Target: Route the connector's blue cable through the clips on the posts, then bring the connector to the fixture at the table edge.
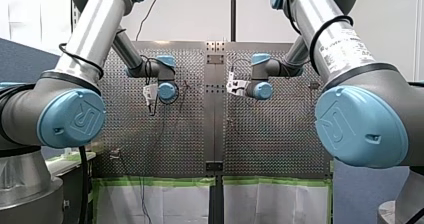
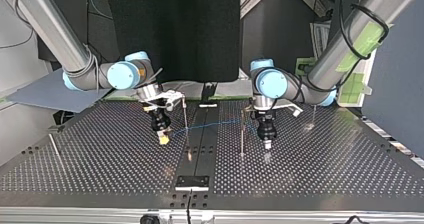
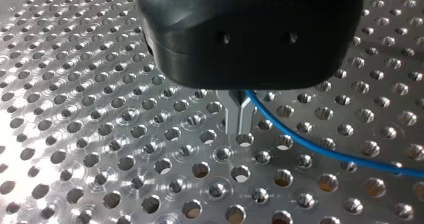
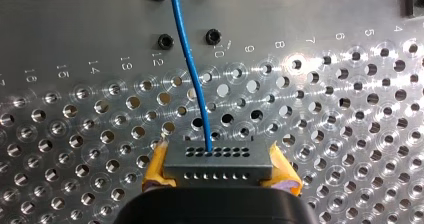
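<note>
In the right wrist view a grey connector [image 4: 218, 160] sits between the yellow pads [image 4: 156, 168] of my right gripper [image 4: 218, 168], which is shut on it. The blue cable [image 4: 192, 79] leaves the connector's top and runs ahead over the perforated plate. In the top view the cable [image 2: 215, 124] stretches from my right gripper [image 2: 163, 137] past a thin post [image 2: 185, 115] and a second post [image 2: 242, 134] to my left gripper [image 2: 267, 143]. In the left wrist view, my left gripper [image 3: 240, 123] has its metal fingers shut on the blue cable [image 3: 320, 149].
Two more thin posts stand at the top view's left [image 2: 55, 149] and right [image 2: 313, 115]. A black central rail [image 2: 200, 139] ends in a small plate [image 2: 192, 182] near the table's edge. Both grippers hang just above the perforated table [image 2: 325, 169].
</note>
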Controlling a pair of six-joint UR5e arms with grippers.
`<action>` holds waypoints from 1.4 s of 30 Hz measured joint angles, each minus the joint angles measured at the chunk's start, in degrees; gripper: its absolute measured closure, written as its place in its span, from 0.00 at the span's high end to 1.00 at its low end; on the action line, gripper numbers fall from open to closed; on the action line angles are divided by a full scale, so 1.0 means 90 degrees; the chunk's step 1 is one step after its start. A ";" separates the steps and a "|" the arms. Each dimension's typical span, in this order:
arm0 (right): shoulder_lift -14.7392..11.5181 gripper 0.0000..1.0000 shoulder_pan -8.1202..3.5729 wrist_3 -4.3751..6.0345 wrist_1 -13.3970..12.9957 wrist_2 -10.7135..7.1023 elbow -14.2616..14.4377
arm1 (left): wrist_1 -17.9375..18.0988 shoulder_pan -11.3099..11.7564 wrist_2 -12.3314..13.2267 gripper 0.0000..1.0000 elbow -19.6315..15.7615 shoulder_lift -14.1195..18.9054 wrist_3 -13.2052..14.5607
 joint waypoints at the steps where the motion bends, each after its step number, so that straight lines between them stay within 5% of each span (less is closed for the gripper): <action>1: 0.0005 0.00 0.0000 0.0001 0.0000 -0.0003 -0.0006 | 0.0001 0.0001 0.0002 0.00 -0.0001 -0.0001 0.0000; 17: 0.0170 0.00 0.0006 -0.0029 0.0228 -0.0097 -0.0350 | 0.0021 0.0039 0.0027 0.00 -0.0001 0.0004 0.0001; 30: 0.0200 0.00 0.0036 -0.0047 0.0334 -0.0117 -0.0414 | -0.0103 0.0138 0.0570 0.00 -0.0003 0.0004 -0.0160; 31: 0.0200 0.00 0.0036 -0.0048 0.0338 -0.0117 -0.0415 | -0.0142 0.0142 0.0613 0.04 -0.0003 0.0004 -0.0162; 32: 0.0200 0.00 0.0036 -0.0050 0.0343 -0.0117 -0.0415 | -0.0182 0.0146 0.0653 0.32 -0.0004 0.0005 -0.0157; 33: 0.0200 0.00 0.0037 -0.0051 0.0346 -0.0117 -0.0415 | -0.0226 0.0151 0.0679 0.32 -0.0005 0.0005 -0.0150; 34: 0.0201 0.00 0.0036 -0.0052 0.0351 -0.0117 -0.0415 | -0.0291 0.0158 0.0689 0.48 -0.0011 0.0005 -0.0136; 36: 0.0201 0.00 0.0037 -0.0055 0.0363 -0.0117 -0.0415 | -0.0400 0.0170 0.0647 0.48 -0.0025 0.0005 -0.0116; 37: 0.0201 0.00 0.0037 -0.0058 0.0371 -0.0117 -0.0415 | -0.0449 0.0172 0.0610 0.89 -0.0030 0.0005 -0.0110; 38: 0.0201 0.00 0.0039 -0.0060 0.0382 -0.0117 -0.0415 | -0.0492 0.0173 0.0569 1.00 -0.0030 0.0005 -0.0106; 42: 0.0201 0.00 0.0046 -0.0067 0.0425 -0.0113 -0.0415 | -0.0657 0.0155 0.0358 1.00 -0.0035 0.0008 -0.0090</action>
